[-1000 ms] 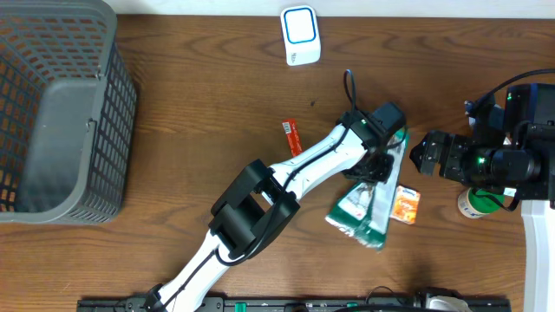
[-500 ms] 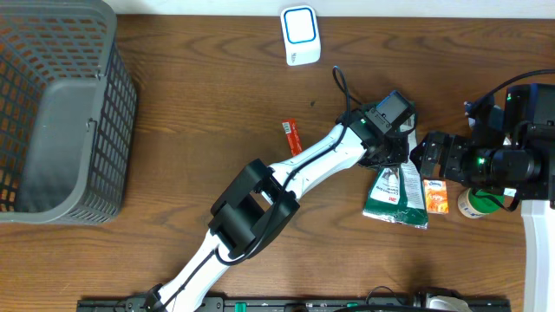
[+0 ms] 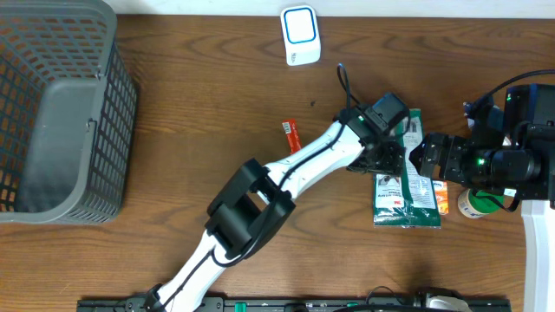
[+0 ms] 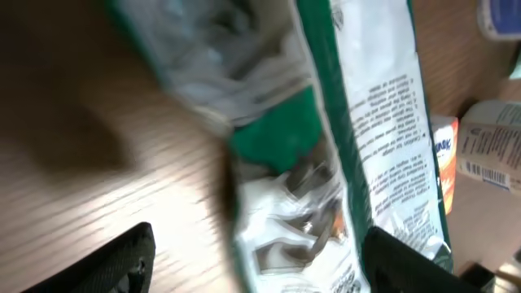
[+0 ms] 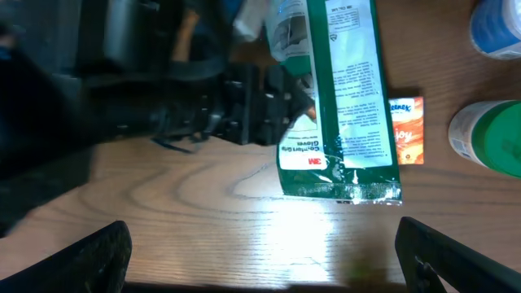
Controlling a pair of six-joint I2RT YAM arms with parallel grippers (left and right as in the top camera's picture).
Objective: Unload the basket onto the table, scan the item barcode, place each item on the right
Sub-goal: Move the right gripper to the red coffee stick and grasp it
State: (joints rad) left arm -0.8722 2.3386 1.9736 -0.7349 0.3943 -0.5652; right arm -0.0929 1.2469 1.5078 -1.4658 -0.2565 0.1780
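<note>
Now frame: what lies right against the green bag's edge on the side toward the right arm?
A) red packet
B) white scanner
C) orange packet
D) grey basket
C: the right wrist view shows the orange packet flat alongside the long edge of the green bag, and the overhead view shows it peeking out on that same side.

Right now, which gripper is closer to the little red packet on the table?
Left. The left gripper is at the green bag's edge facing the red packet; the right gripper is over the bag's other side, farther off.
</note>
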